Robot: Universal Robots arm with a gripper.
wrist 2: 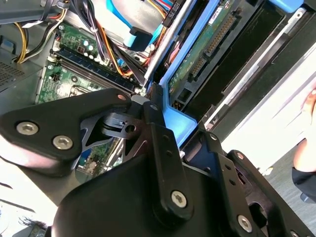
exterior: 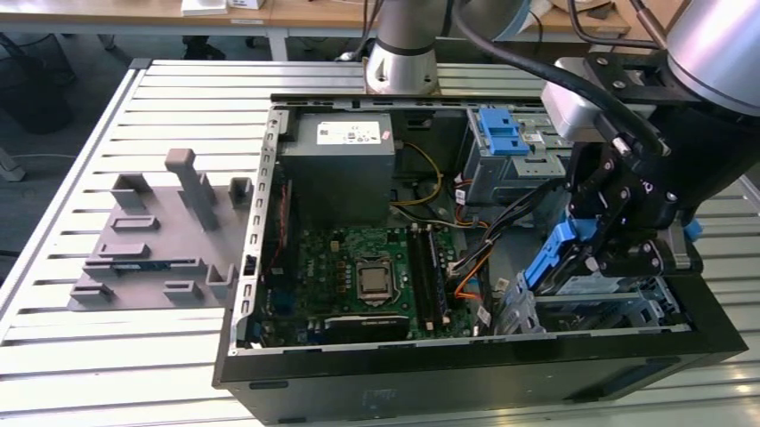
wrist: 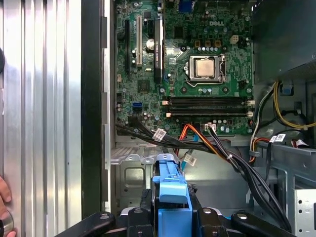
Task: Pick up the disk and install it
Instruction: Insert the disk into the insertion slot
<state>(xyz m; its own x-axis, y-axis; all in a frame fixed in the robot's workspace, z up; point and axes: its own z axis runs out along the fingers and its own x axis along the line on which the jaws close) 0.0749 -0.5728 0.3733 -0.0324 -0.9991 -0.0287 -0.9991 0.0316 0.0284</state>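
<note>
Slatted metal counter (exterior: 71, 356) carries open computer case (exterior: 475, 356) | exterior view: gripper (exterior: 624, 245) fingers clamp disk (exterior: 549, 258) over drive cage (exterior: 606, 307) | second wrist view: disk (wrist 2: 197, 54) tilted beside motherboard (wrist 2: 64, 64) | first wrist view: fingers grasp disk's blue bracket (wrist: 170, 192).
</note>
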